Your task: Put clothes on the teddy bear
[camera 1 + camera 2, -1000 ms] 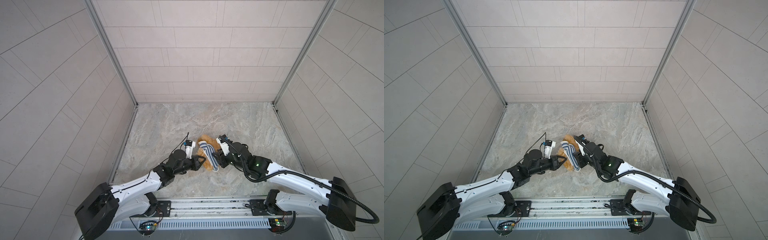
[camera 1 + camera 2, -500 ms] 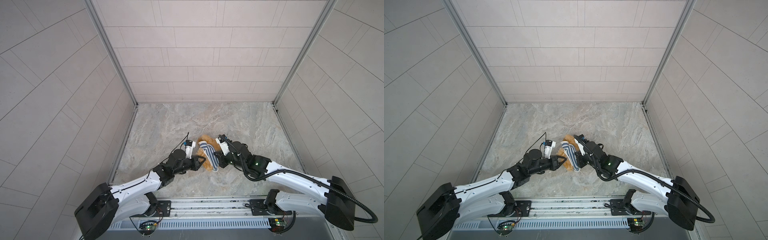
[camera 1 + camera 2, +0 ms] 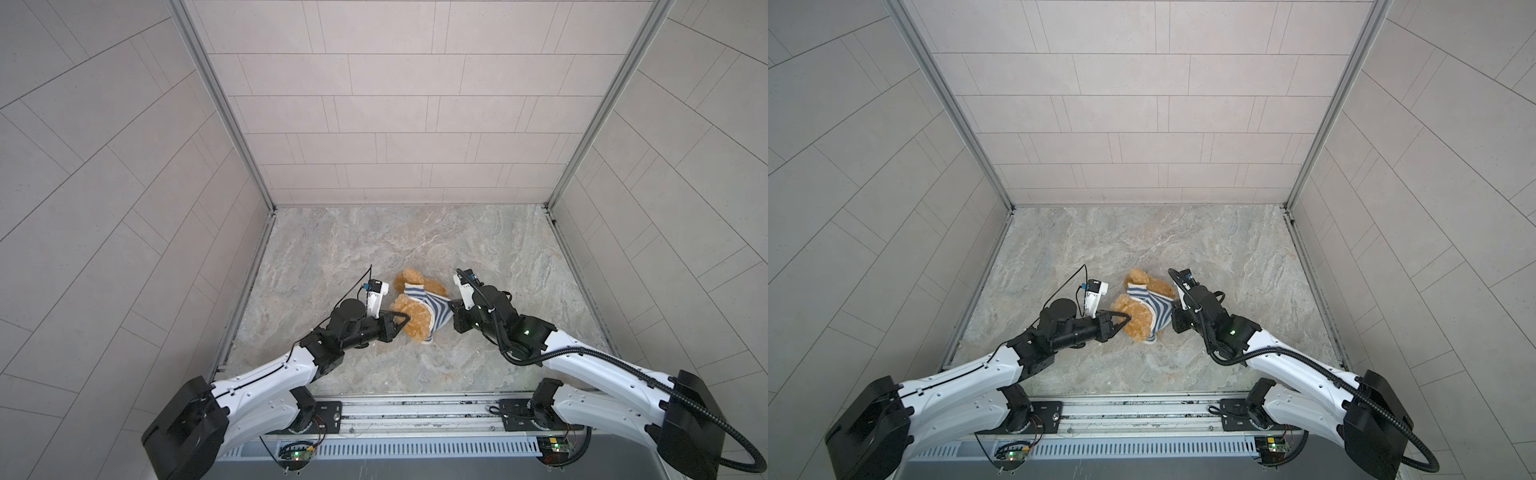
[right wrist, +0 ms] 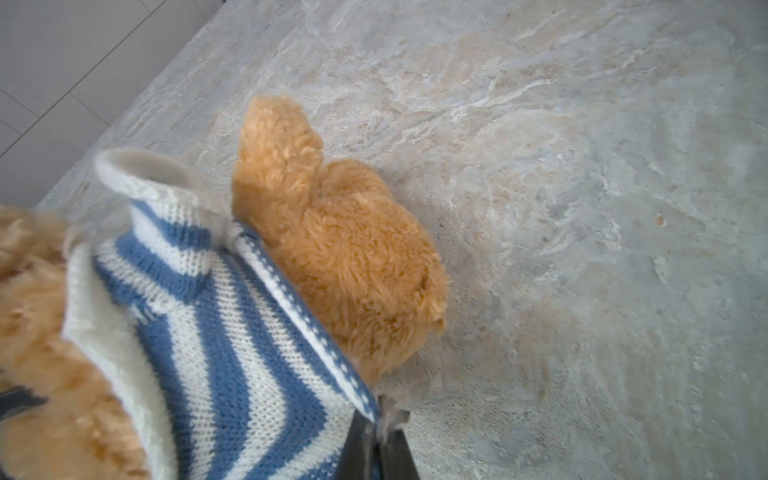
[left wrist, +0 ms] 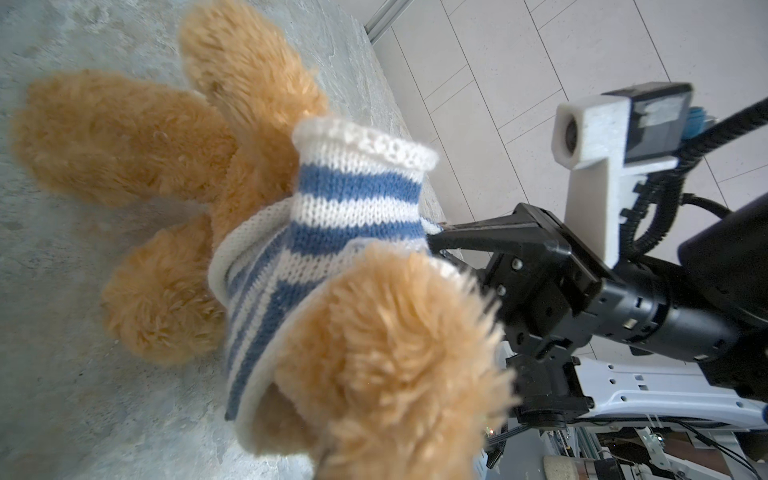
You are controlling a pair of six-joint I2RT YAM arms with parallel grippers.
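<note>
Right wrist view: right claw (image 4: 379, 424), newly closed, pinches striped shirt (image 4: 232, 353) hem; left claw (image 3: 402, 319) holds teddy bear (image 4: 345, 257), ready for tugging.

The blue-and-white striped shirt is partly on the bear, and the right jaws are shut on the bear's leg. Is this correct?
Not quite: the right jaws are shut on the hem of the shirt, not on a leg of the bear, as the right wrist view shows. The rest holds.
</note>
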